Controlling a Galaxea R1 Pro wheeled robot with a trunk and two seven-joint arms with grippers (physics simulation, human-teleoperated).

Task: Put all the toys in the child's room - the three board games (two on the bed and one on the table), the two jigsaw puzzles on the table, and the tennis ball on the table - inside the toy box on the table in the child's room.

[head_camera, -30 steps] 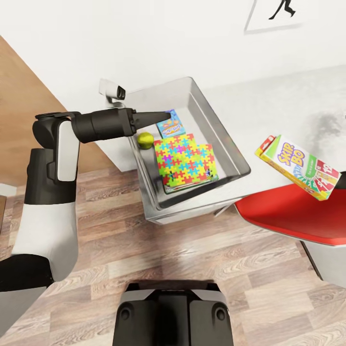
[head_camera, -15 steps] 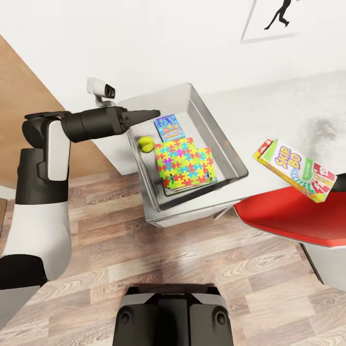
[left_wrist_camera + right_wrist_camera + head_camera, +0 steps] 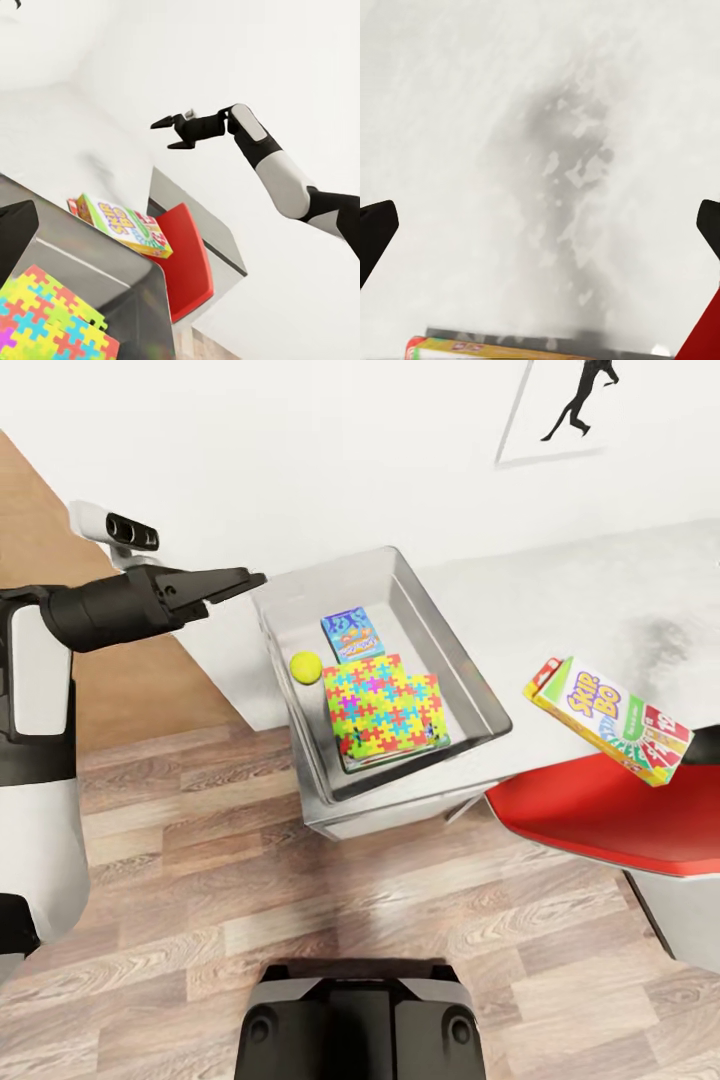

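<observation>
Pulled back to the left since the earlier frame, the left end effector (image 3: 235,582) now hangs off the toy box (image 3: 455,660) rim, fingers wide open and empty. Inside the box on the worktop (image 3: 600,590) lie the ball (image 3: 305,667), a blue game (image 3: 352,634) and the puzzles (image 3: 385,705). Right of it the Skip-Bo game (image 3: 610,720) sits by the red chair (image 3: 600,815), apparently loose; it is left to box, and the right end effector (image 3: 166,132) stands open above.
</observation>
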